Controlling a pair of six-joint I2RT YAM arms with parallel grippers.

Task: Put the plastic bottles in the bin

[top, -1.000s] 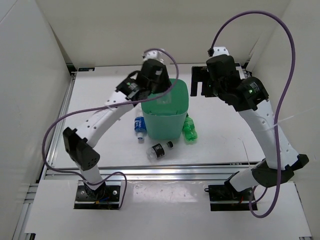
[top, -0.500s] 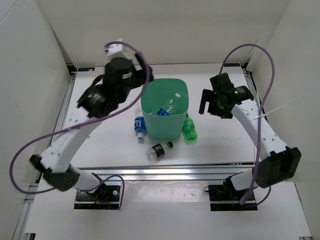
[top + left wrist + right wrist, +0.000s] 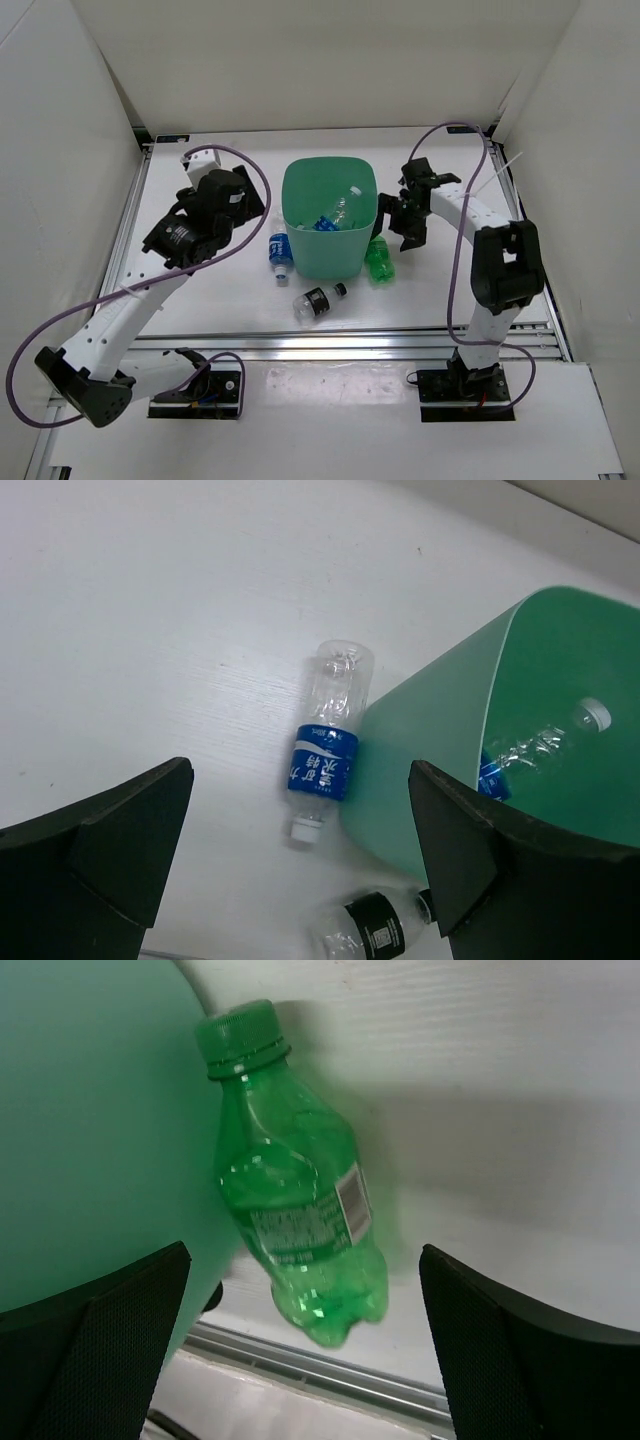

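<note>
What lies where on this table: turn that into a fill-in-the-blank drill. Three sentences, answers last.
1. Counting the dark-labelled bottle, ____ bottles lie on the table outside the bin.
2. The green bottle lies at the bin's ____ side.
3. The blue-labelled bottle on the table lies at the bin's ____ side.
Missing words: three; right; left.

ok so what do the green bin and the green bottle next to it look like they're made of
The green rounded-square bin looks like moulded plastic, smooth and semi-matt: even colour, soft sheen, thin rim. The small green bottle lying beside it looks like thin translucent plastic, glossy: bright glints, light showing through its body, a printed label, and a duller opaque screw cap.
</note>
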